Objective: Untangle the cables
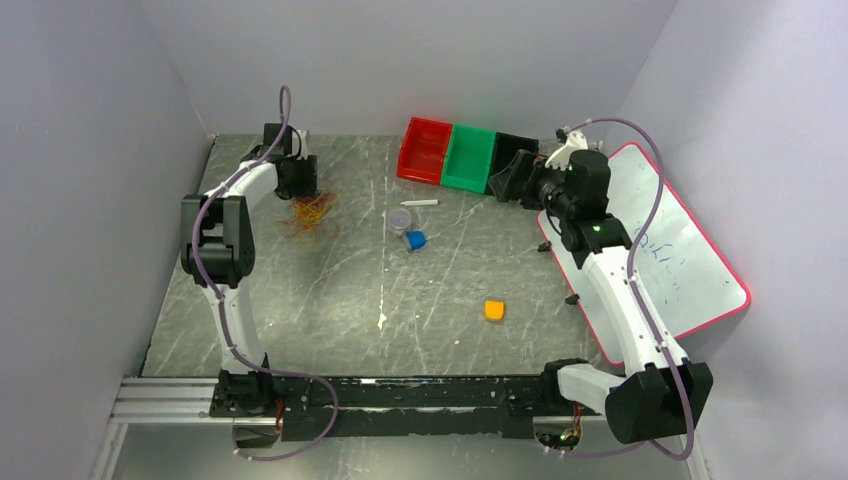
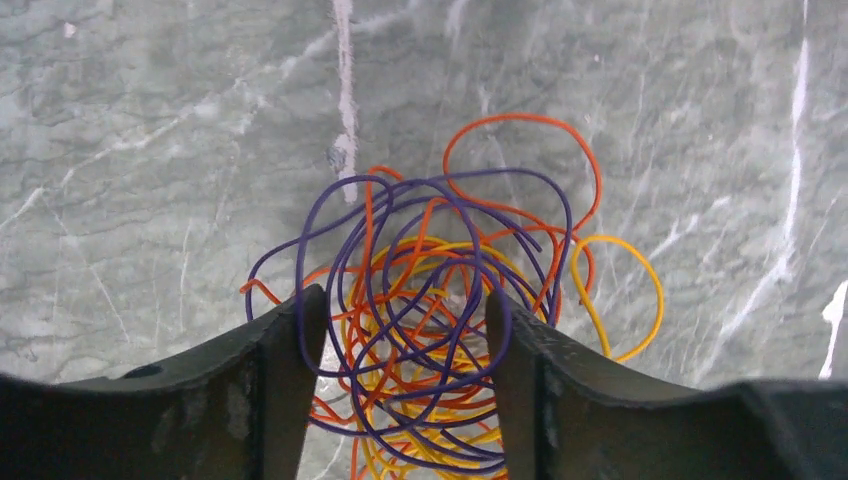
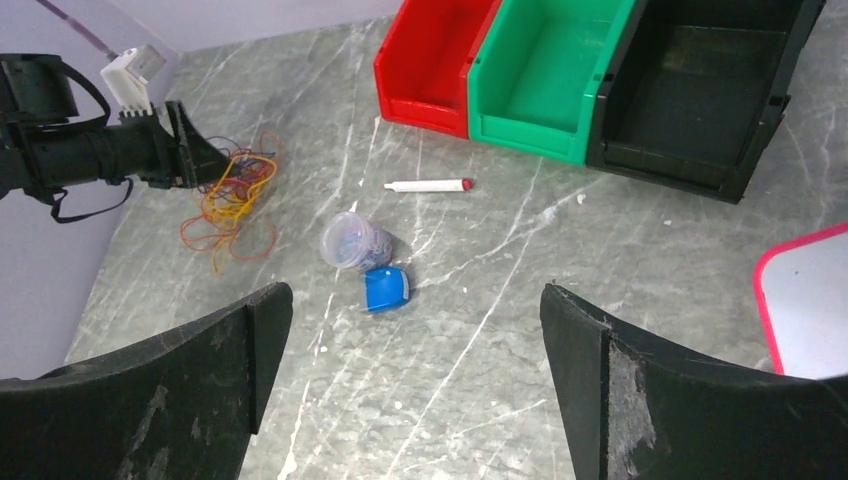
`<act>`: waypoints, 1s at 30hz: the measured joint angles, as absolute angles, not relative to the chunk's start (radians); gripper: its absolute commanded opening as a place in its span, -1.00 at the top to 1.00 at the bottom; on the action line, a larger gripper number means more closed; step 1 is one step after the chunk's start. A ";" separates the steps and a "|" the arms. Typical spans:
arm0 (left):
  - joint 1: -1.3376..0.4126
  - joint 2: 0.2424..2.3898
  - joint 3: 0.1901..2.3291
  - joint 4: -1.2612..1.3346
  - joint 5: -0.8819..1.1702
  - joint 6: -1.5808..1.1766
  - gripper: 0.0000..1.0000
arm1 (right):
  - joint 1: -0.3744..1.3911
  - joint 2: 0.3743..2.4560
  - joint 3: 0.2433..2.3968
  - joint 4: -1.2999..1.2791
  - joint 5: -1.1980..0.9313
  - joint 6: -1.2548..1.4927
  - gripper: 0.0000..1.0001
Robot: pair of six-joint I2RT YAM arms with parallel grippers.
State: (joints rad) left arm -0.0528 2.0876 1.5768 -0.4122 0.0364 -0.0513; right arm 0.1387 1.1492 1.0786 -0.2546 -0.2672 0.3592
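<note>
A: Where are the cables [image 2: 440, 300]?

B: All in one tangle on the grey marbled bench [image 1: 330, 300], at the far left, near the back wall. Orange-red, purple and yellow loops run through one another. One orange-red loop and one yellow loop stick out from the edge of the heap.

A: And the left pincer [image 2: 403, 300]?

B: Right over that heap, pointing down at it. Its jaws stand apart, with one finger on each side of the thickest part of the tangle and loops crossing the gap between them. I cannot tell whether either finger touches a wire. One purple loop stands up off the bench, in front of the fingertips.

A: The right pincer [image 3: 415, 295]?

B: Spread wide and empty. It hangs above the bench at the far right, near the black bin [image 3: 710, 90], well apart from the cables and turned across the bench toward them.

A: What else is on there?

B: A red bin [image 3: 430, 60] and a green bin [image 3: 545, 70] stand in a row with the black one along the back, side by side. In front of them lies a white marker [image 3: 425, 185] with a red end. Nearer the middle is a clear cup [image 3: 350, 240], with a small blue thing [image 3: 385, 288] just beside it. An orange block [image 1: 494, 310] sits alone closer to the arms. A whiteboard [image 1: 690, 250] with a red rim lies along the right edge, under the right arm
</note>
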 measured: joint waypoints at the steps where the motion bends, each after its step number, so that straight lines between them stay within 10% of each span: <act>1: -0.053 2.087 1.573 -0.412 0.044 -0.049 0.05 | 0.139 1.149 1.076 -0.260 -0.265 0.358 -0.93; 14: -0.134 1.992 1.432 -0.463 0.045 -0.072 0.86 | 0.139 1.165 1.069 -0.277 -0.207 0.356 -0.86; 26: -0.303 1.688 1.113 -0.512 0.054 -0.205 0.84 | 0.138 1.279 1.091 -0.297 -0.164 0.352 -0.86; 30: -0.332 1.563 1.016 -0.516 0.068 -0.243 0.26 | 0.139 1.323 1.105 -0.289 -0.153 0.357 -0.86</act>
